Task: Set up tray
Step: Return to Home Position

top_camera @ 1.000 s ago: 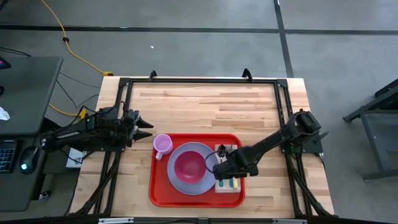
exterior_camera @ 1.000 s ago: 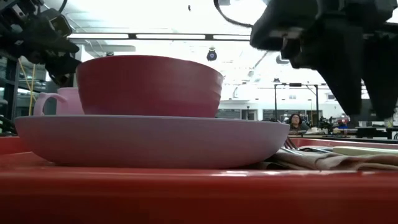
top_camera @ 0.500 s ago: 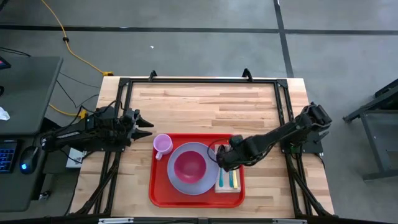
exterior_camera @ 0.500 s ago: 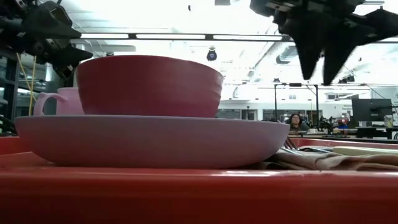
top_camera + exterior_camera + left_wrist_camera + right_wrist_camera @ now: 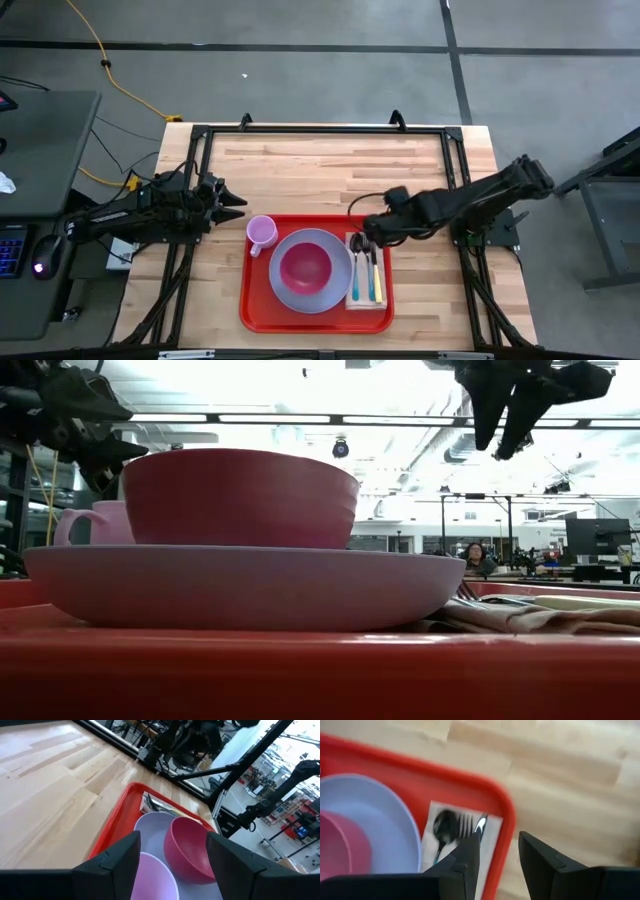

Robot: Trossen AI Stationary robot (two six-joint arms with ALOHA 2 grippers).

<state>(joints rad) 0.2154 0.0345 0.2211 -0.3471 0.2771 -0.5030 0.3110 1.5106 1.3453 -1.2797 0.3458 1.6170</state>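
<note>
The tray [image 5: 256,312] lies flat at the near edge of the table [image 5: 330,165], roughly centred across its width. A lavender plate [image 5: 338,287] takes up the middle of the tray and carries an upright pink bowl [image 5: 305,267]. Just right of the plate, a tan napkin [image 5: 367,303] lies lengthwise along the tray's right rim. A spoon [image 5: 357,262], a fork [image 5: 367,265] and a yellow-handled knife [image 5: 378,288] rest on it side by side, in that order from left to right, with their heads toward the far side. A pale lilac-pink cup [image 5: 262,232] stands upright in the tray's far left corner, just beside the plate.

The right end effector [image 5: 366,236] hangs above the far end of the napkin, at the tray's far right corner. The low view shows it well above the cutlery, its fingers parted and grasping nothing. The left end effector [image 5: 238,203] hovers over bare wood just beyond the tray's far left corner, near the cup. It is released, with its fingers spread wide and empty.

Far off in the room behind the table, a person [image 5: 475,555] shows small.
</note>
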